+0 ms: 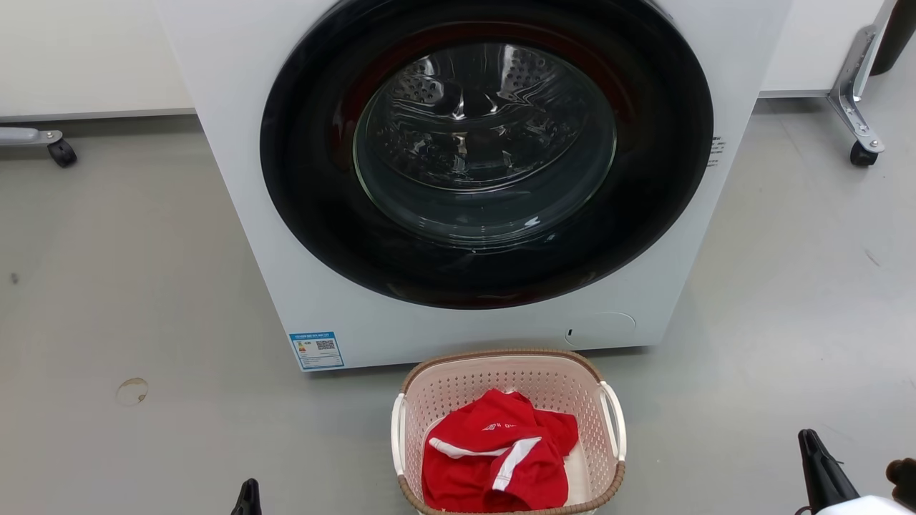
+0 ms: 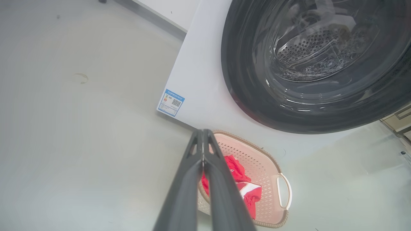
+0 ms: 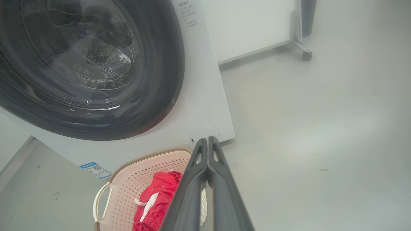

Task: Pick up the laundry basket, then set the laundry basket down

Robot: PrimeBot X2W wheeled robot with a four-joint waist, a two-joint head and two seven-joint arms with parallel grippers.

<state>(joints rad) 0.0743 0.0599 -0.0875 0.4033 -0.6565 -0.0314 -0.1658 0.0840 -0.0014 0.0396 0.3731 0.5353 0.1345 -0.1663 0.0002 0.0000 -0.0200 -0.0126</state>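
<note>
The pale pink laundry basket (image 1: pixel 508 379) with its brown woven-look rim and white side handles stands on the floor just in front of the washer, holding a red garment with white stripes (image 1: pixel 497 450). My left gripper (image 1: pixel 248 495) shows as a dark tip at the bottom edge, well to the left of the basket. Its fingers are shut together with nothing held in the left wrist view (image 2: pixel 203 134), above the basket (image 2: pixel 263 160). My right gripper (image 1: pixel 812 443) stands to the basket's right, also shut and empty (image 3: pixel 207 141), beside the basket (image 3: pixel 141 179).
A white front-loading washer (image 1: pixel 429 315) with a dark round door (image 1: pixel 486 150) rises right behind the basket. Wheeled metal frame legs stand at the far left (image 1: pixel 61 150) and far right (image 1: pixel 862 150). Grey floor spreads on both sides of the basket.
</note>
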